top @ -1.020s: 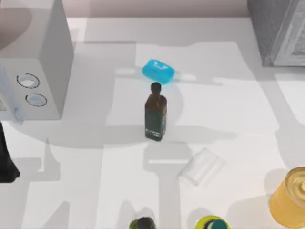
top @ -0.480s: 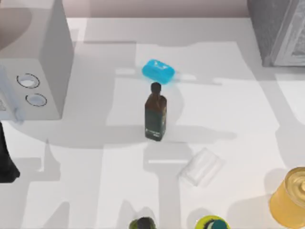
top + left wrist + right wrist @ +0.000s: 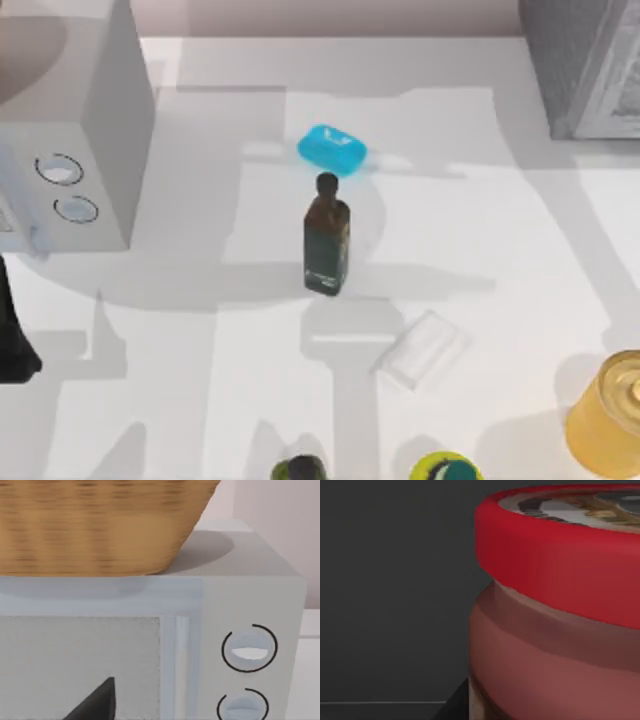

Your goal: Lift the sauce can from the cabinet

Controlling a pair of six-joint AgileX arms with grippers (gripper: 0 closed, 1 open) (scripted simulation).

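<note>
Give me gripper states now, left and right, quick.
Left: cannot tell; parked by the microwave.
Right: cannot tell; its camera is close up on the sauce can.

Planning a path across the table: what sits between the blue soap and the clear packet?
In the top view, the dark bottle stands between the blue soap and the clear packet.
</note>
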